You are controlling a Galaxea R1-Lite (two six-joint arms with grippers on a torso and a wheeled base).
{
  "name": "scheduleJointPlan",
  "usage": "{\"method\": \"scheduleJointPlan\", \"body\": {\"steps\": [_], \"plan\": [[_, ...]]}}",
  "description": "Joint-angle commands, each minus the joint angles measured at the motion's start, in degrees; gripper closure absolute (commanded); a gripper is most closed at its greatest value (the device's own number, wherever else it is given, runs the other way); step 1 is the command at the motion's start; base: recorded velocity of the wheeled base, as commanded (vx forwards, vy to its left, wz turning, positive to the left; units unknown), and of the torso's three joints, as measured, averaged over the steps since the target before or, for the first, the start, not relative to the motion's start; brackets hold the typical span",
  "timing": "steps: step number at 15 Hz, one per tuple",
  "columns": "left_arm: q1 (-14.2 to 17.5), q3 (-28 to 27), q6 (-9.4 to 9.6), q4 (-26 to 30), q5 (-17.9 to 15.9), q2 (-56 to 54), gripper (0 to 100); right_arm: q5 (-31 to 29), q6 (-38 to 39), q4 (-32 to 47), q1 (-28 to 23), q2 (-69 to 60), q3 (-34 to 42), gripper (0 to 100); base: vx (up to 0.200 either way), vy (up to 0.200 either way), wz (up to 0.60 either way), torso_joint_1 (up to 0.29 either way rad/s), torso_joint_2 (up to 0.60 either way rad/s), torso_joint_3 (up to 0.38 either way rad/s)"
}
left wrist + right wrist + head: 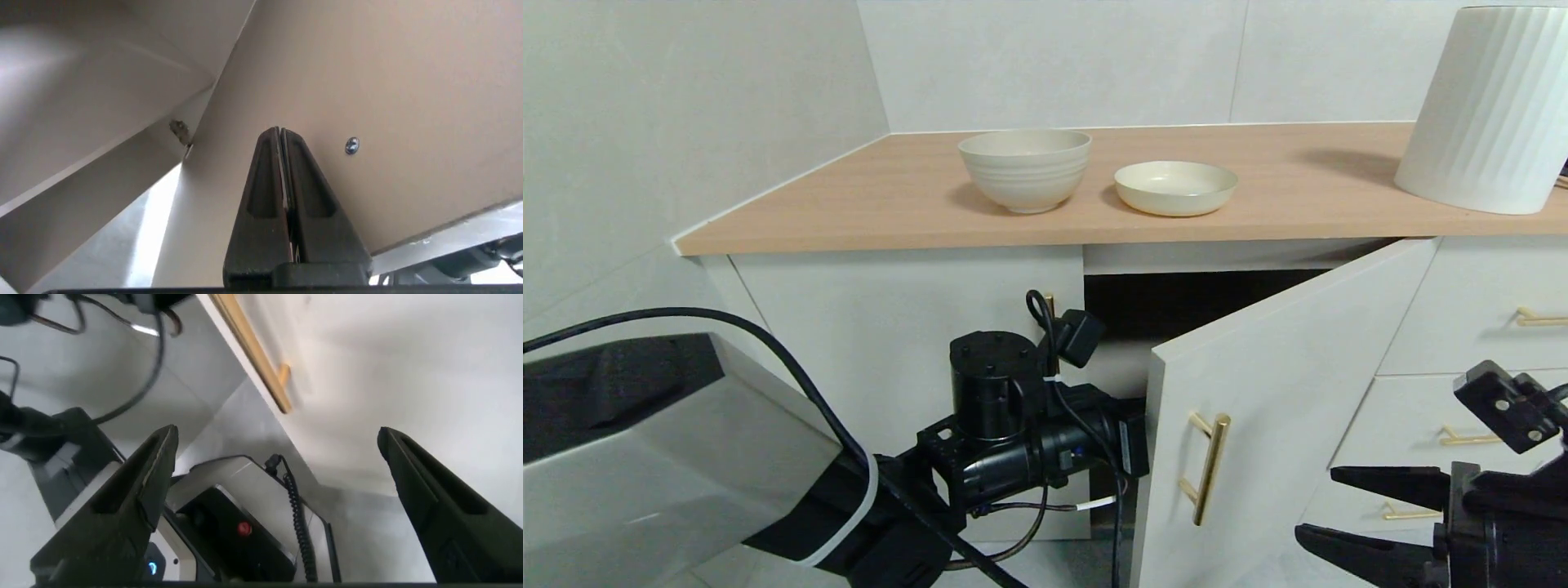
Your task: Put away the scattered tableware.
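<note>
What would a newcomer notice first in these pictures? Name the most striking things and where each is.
A bowl and a shallow dish sit side by side on the wooden countertop, the bowl on the left. Below, a white cabinet door stands open; the left gripper is shut by its inner face, the right gripper open outside it.

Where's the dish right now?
In the head view, the dish sits on the counter, just right of the bowl, above the open cabinet door.
</note>
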Motion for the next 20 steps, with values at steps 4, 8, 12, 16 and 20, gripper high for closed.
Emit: {"method": "scheduleJointPlan", "body": {"steps": [4,8,12,16,20], "plan": [[-0.9,-0.7,-0.03,-0.2,0.1,0.1,100,0.4,0.0,0.0,0.1,-2.2,0.2,0,-0.200,0.000,0.00,0.006,0.00,0.007],[-1.0,-2.8,-0.12,-0.1,0.3,1.7,100,0.4,-0.2,-0.1,0.2,-2.6,0.2,0,0.000,0.000,0.00,0.000,0.00,0.000],[-1.0,-7.1,-0.03,4.6,0.4,2.4,100,0.4,-0.2,-0.1,0.2,-2.7,0.2,0,0.000,0.000,0.00,0.000,0.00,0.000],[-1.0,-10.6,-0.03,7.7,0.4,2.8,100,0.4,-0.2,-0.1,0.2,-3.5,0.2,0,-0.150,0.000,0.00,0.002,0.00,0.002],[-1.1,-12.2,-0.03,7.7,0.5,4.6,100,0.6,-0.2,-0.1,0.3,-4.7,0.0,0,0.000,0.000,0.00,0.000,0.00,0.000]]}}
